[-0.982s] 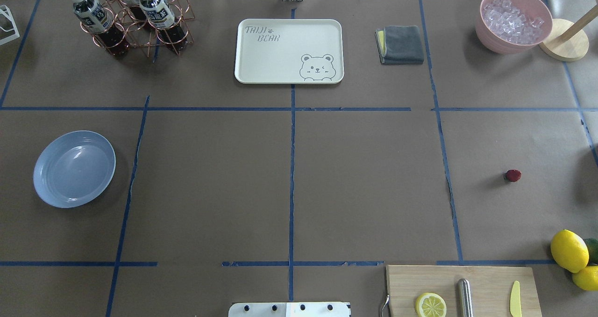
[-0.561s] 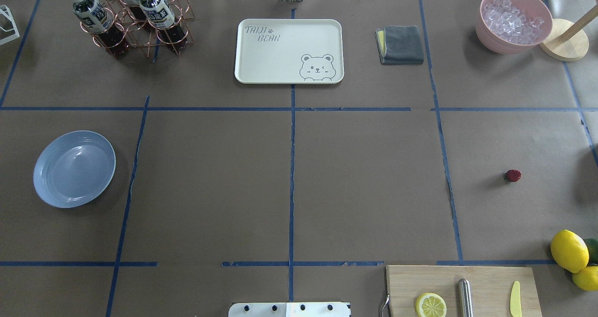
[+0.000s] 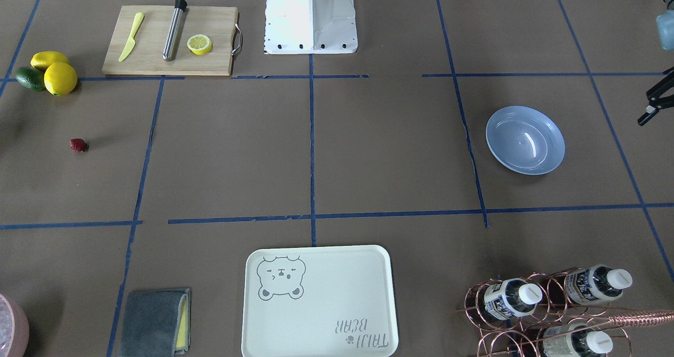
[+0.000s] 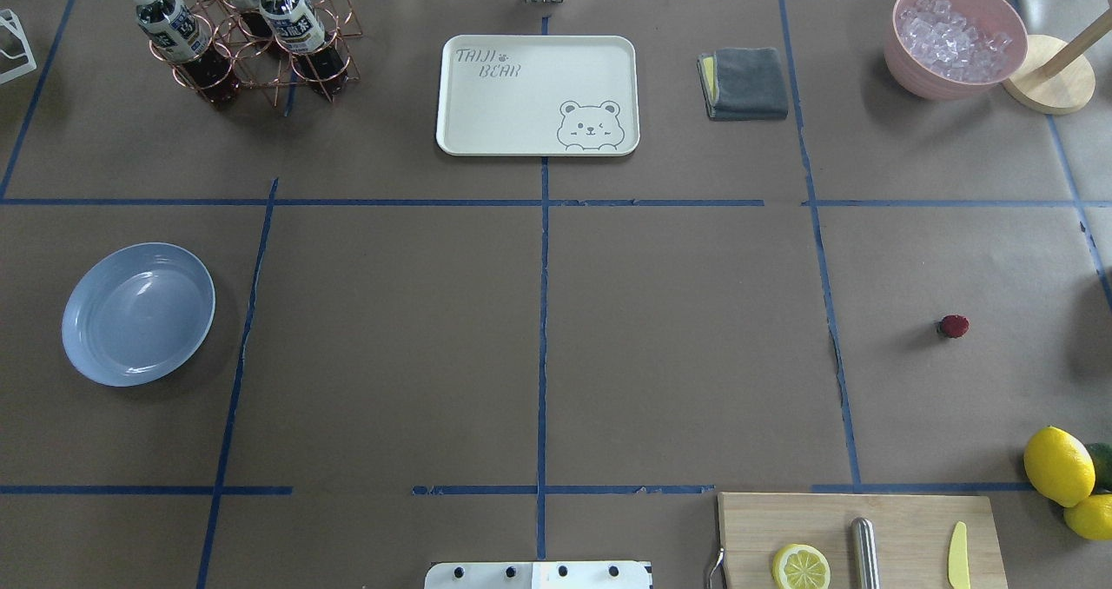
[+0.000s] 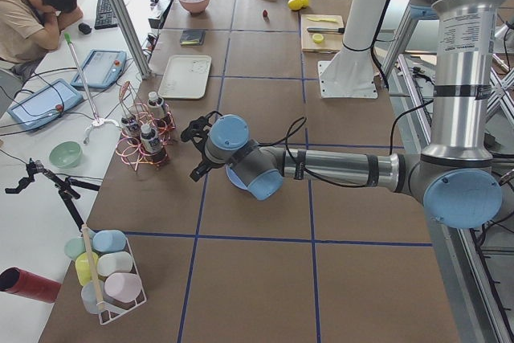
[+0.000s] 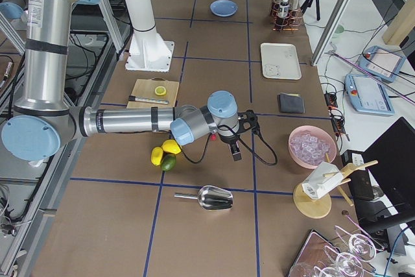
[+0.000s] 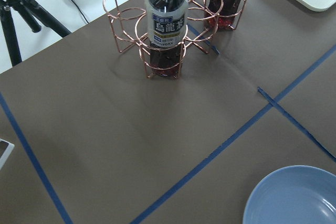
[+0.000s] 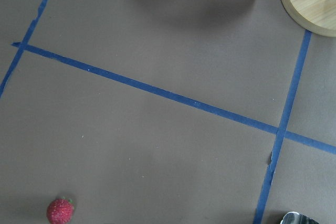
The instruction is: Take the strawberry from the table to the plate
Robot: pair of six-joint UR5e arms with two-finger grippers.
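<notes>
The strawberry [image 4: 954, 327] lies alone on the brown table [image 4: 678, 346], in its right part; it also shows in the front view [image 3: 79, 145] and at the bottom left of the right wrist view [image 8: 60, 211]. The light-blue plate [image 4: 138, 314] rests empty at the far left [image 3: 525, 140], and its rim shows in the left wrist view [image 7: 294, 198]. My left gripper [image 5: 197, 152] hovers near the plate and the bottle rack. My right gripper [image 6: 241, 135] hangs above the table's right part, with the strawberry beneath its camera. Both are open.
A cream bear tray [image 4: 538, 94], a copper bottle rack [image 4: 243, 33], a grey cloth [image 4: 744, 82] and a pink bowl of ice [image 4: 956, 37] line the far side. A cutting board [image 4: 903, 519] with a lemon half [image 4: 801, 566] and whole lemons [image 4: 1058, 466] sit near right. A person [image 5: 32, 6] sits beyond the table.
</notes>
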